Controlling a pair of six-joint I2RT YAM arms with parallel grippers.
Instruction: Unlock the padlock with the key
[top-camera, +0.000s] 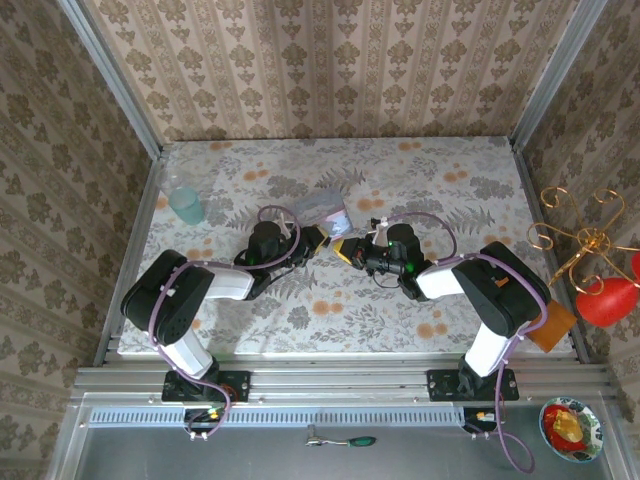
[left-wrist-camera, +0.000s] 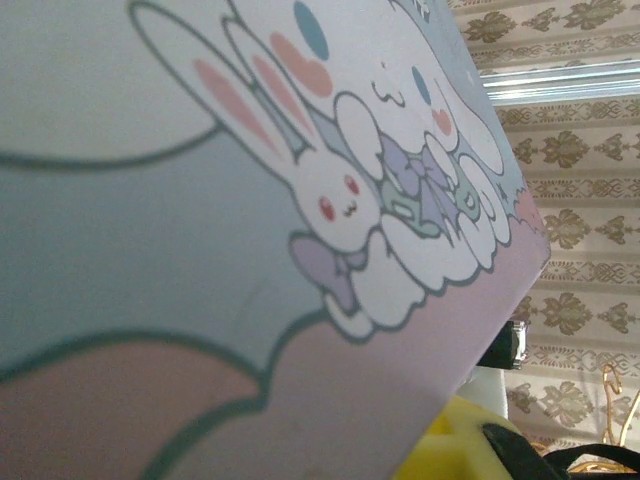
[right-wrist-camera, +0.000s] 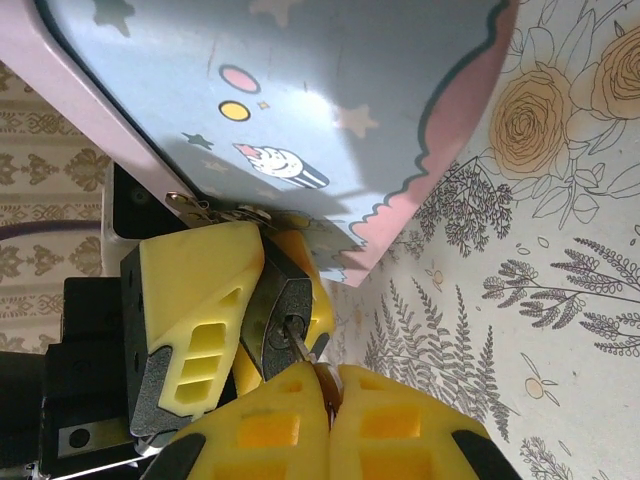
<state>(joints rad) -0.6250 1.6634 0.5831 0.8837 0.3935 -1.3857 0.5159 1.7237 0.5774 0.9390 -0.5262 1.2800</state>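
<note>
At the left edge of the desk (top-camera: 450, 300) a pale green cup (top-camera: 185, 206) stands well apart from the work, so I ignore it. My left arm (top-camera: 190, 295) reaches toward the middle, and the left jaws are drawn narrow on the padlock (right-wrist-camera: 278, 312). In the right wrist view the small dark block sits clamped between the left yellow pads (right-wrist-camera: 195, 290), with its keyhole face turned toward my other arm. Just beyond it lies the cartoon-printed box (it blocks most of what my left wrist camera could tell me). Next comes the key (right-wrist-camera: 300, 345). Its thin metal shaft runs from the padlock's face to the right pads (right-wrist-camera: 400, 430). The right jaws are pressed fully together on the key's head, which is hidden between them. The right arm (top-camera: 490, 290) reaches in from the right, nearly tip to tip with the left.

I judge the key to be at or in the keyhole, though I cannot tell how deep. The step in hand is therefore insertion passing over to turning. The next move calls for the right jaws to let go of the key and grip it afresh while the left jaws hold the body firm. Whether the shackle has sprung I cannot see.
</note>
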